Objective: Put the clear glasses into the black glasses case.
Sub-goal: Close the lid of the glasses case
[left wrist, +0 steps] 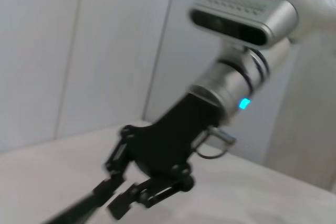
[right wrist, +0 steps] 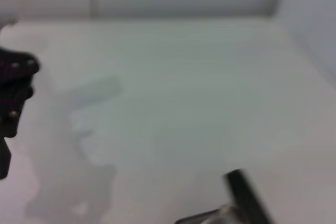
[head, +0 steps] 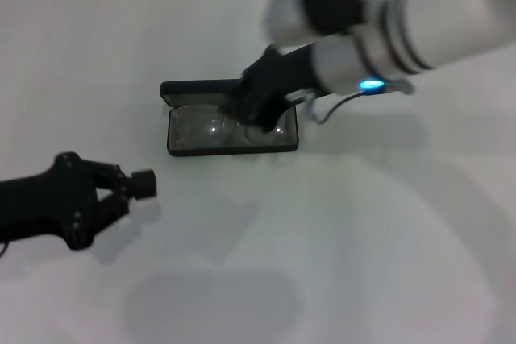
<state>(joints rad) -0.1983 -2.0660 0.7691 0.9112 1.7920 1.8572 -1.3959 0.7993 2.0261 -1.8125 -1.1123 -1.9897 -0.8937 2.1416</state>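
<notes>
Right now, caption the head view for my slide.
Right gripper over clear glasses in the open black glasses case; left gripper moving nearby.

The right hand (head: 256,115) reaches down from an extended arm; the left hand (head: 133,187) is held up, fingers nearly shut.

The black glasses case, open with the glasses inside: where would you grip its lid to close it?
Take the lid of the black glasses case by its free far edge, from above; it stands up behind the clear glasses. The right gripper crowds the other end.
</notes>
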